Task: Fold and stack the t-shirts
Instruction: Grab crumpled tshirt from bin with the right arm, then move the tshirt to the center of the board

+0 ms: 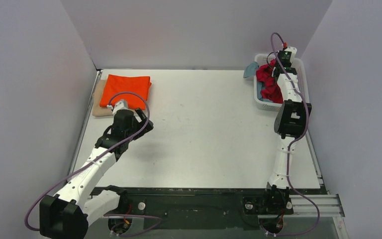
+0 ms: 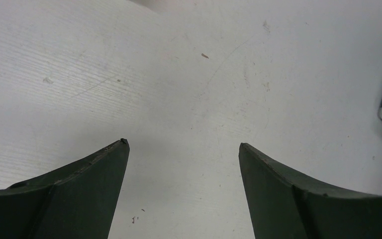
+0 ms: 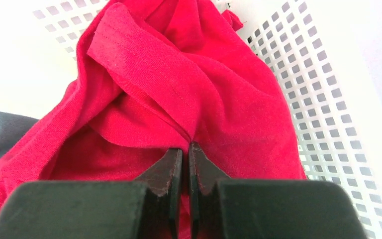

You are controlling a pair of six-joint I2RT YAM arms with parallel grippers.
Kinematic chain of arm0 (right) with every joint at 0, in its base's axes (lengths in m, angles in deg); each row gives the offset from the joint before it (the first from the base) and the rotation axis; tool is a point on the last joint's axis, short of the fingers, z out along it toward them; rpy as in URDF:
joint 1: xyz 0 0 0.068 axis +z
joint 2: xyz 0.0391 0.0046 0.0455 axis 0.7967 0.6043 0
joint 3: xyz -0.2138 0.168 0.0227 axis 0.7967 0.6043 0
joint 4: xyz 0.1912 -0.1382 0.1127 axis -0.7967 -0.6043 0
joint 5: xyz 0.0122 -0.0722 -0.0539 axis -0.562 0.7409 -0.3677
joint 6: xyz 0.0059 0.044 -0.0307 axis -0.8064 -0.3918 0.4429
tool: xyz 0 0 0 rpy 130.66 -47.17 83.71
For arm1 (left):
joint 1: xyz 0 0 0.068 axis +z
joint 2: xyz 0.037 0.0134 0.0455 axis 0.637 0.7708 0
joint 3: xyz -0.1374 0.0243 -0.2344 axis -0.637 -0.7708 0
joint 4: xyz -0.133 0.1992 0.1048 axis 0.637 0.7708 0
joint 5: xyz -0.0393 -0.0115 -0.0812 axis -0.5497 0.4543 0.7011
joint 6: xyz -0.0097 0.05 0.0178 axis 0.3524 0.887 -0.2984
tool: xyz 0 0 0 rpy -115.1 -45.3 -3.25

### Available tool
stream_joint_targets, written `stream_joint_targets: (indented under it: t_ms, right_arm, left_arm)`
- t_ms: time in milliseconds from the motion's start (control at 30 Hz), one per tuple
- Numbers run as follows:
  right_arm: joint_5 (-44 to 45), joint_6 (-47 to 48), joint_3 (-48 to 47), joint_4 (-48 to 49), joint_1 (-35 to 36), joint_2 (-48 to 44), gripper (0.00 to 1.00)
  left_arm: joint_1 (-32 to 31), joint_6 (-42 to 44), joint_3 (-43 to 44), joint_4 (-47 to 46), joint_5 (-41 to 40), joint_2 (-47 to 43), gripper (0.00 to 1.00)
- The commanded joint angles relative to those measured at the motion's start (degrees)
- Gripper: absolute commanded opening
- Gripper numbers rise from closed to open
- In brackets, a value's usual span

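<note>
Pinching a red shirt [image 3: 189, 94] fold, right pincer [image 3: 185, 148] is clamped inside basket [image 3: 323, 119] at 2 o'clock; blue shirt [image 3: 0, 134] lies alongside; left pincer [image 2: 184, 149] gapes wide above surface [image 2: 179, 74].

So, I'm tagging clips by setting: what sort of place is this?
Likely a robot lab cell, not a home: bare white table boxed by grey walls, left arm and right arm bolted at its edge, red t-shirt staged in a basket.
</note>
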Motion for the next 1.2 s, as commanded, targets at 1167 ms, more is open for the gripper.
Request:
stream_joint_targets:
  t_ms: [1167]
  right_arm:
    - [1.3,-6.6,11.3,4.7,40.4,-62.2,0.00]
  left_arm:
    - [-0.2,-2.0,-0.8,10.6,4.8,-27.1,0.92]
